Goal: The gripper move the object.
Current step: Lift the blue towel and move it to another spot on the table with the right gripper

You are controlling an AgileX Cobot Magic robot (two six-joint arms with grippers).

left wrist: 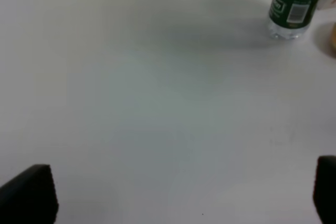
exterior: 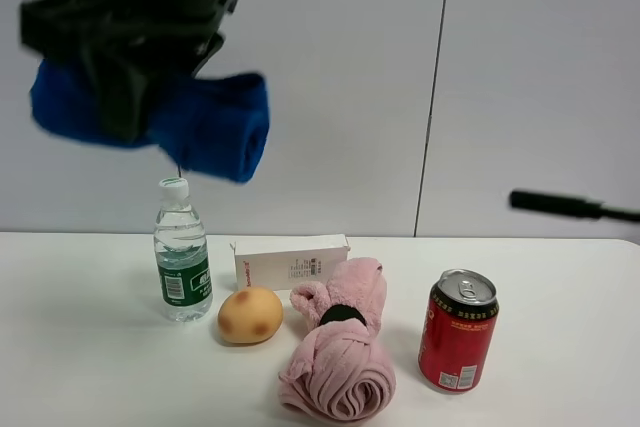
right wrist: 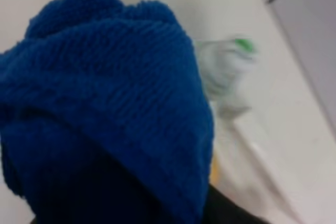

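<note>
Exterior high: blue towel (exterior: 215,127) held well above the bench (exterior: 80,347).
Right claw (exterior: 125,107) grasps it, placement not yet done; left claw (left wrist: 176,192) hangs released.

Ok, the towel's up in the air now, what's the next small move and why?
Probably ease the right claw down and toward the left of the high view, onto bare table. The blue towel hangs high in its grip, almost over the water bottle, so a straight drop might knock the bottle; the table left of it looks free.

Frontal and downward left-wrist views share the bottle (exterior: 182,265) (left wrist: 293,4).
</note>
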